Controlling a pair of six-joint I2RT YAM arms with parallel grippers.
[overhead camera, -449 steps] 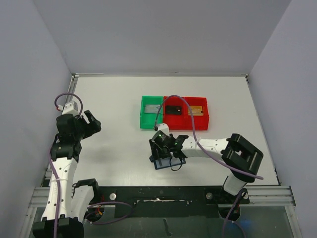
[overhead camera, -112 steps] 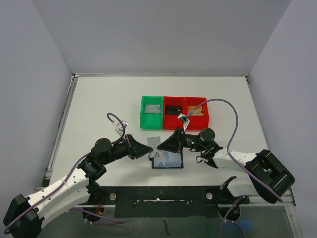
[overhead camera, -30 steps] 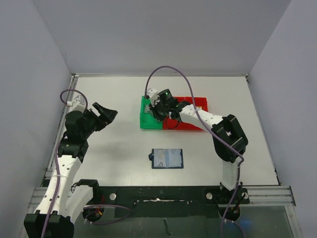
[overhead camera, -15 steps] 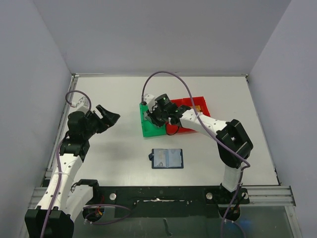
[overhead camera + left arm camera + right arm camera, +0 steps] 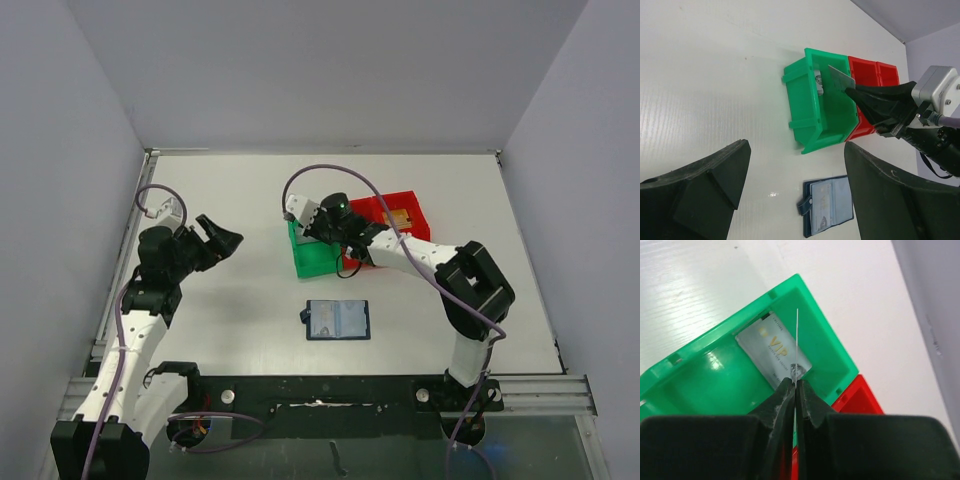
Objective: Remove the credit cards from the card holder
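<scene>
Silver-grey card (image 5: pixel 840 80) is pinched on edge in the right gripper (image 5: pixel 795 385), jaws clamped tight on its lower edge. The card stands upright above the tips, hanging over the green bin (image 5: pixel 801 102).

What changed: a few seconds ago both arms were down at the card holder (image 5: pixel 338 320). Now the right arm has carried the card off to the bins, and the holder lies well behind that hand, open flat on the table (image 5: pixel 250 190) with nobody touching it. The left gripper (image 5: pixel 218 235) has pulled back, far to the side of the right hand, jaws spread and empty.

The green bin also looks shoved and skewed against the red bins (image 5: pixel 866 70) compared with a second ago. It now sits directly under the right fingertips.

We judge this as one more card out and only the drop into the bin left for it. The left wrist view shows a light card still in a holder pocket, so the task is likely not finished.

Writing: a second silver card (image 5: pixel 774 352) lies flat on the bin floor just beneath the held one, with "VIP" in gold letters. The small line above that is unreadable. We see no text on the held card, since it is edge-on or blank-side to the cameras. Print on the holder's remaining card is too small to read.
</scene>
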